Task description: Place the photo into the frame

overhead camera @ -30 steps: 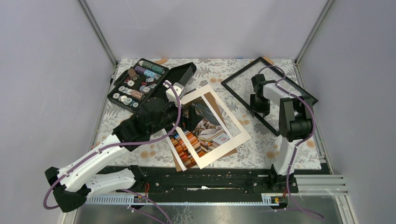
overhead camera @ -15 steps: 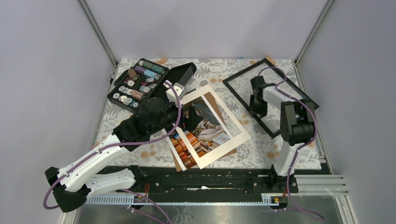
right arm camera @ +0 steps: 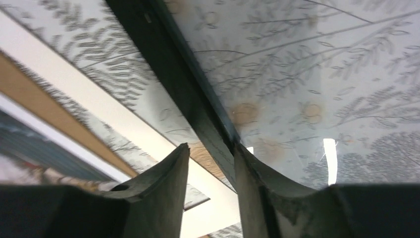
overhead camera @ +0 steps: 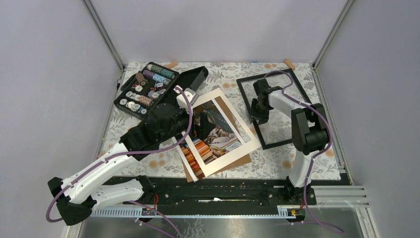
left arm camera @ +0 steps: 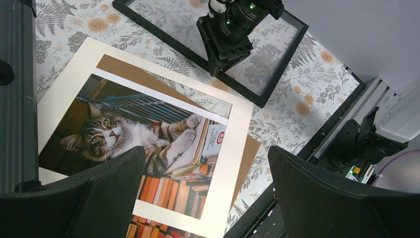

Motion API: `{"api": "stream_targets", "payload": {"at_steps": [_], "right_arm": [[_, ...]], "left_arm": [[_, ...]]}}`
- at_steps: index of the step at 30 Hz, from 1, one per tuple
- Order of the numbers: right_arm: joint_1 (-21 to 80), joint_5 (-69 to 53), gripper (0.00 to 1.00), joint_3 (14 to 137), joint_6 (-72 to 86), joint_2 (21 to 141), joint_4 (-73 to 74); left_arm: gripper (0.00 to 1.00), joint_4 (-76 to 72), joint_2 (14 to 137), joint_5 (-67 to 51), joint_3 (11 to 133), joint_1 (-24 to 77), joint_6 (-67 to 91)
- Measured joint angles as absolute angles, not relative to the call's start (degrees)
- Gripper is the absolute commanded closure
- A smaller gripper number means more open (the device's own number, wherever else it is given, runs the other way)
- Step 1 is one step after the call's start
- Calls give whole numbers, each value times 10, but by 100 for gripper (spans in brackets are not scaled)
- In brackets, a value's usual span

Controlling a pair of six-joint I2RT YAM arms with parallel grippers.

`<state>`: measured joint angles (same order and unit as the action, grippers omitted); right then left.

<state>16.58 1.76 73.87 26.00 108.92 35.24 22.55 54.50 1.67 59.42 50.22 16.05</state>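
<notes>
Closest to me, my left end effector [left arm camera: 204, 153] hangs above the stack with its jaws spread wide, gripping nothing. Under it the photo [left arm camera: 124, 134] lies flat and face up, sandwiched between the cream mat [left arm camera: 237, 148] and the brown backing board [left arm camera: 124, 69]. It sits skewed in the mat's window: a strip of its white border and some bare board show at the far side, and its book end pokes out past the mat's near-left edge. Its long axis runs near to far, leaning a little left, cat's head toward the far end.

Just beyond and to the right, my right end effector [right arm camera: 211, 148] straddles the left rail of the frame [right arm camera: 168, 64], and as far as I can tell the fingers are opening around that rail. The frame lies flat on the surface [overhead camera: 282, 161], close beside the mat's far-right edge, long axis also roughly near to far.

I judge this the bringing-together step: the frame is beside the stack, not around it. Next I would need to square the photo under the mat, then match the frame's angle to the stack before joining them.

Farthest left sits the thread case [overhead camera: 148, 89], well apart.
</notes>
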Motion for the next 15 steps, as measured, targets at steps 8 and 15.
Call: {"api": "stream_targets", "payload": {"at_steps": [8, 15], "right_arm": [[173, -24, 13, 780, 255, 1051, 367], [77, -6, 11, 706, 253, 865, 322]], "left_arm": [[1, 214, 573, 17, 588, 489, 161], [1, 209, 656, -6, 590, 485, 186]]}}
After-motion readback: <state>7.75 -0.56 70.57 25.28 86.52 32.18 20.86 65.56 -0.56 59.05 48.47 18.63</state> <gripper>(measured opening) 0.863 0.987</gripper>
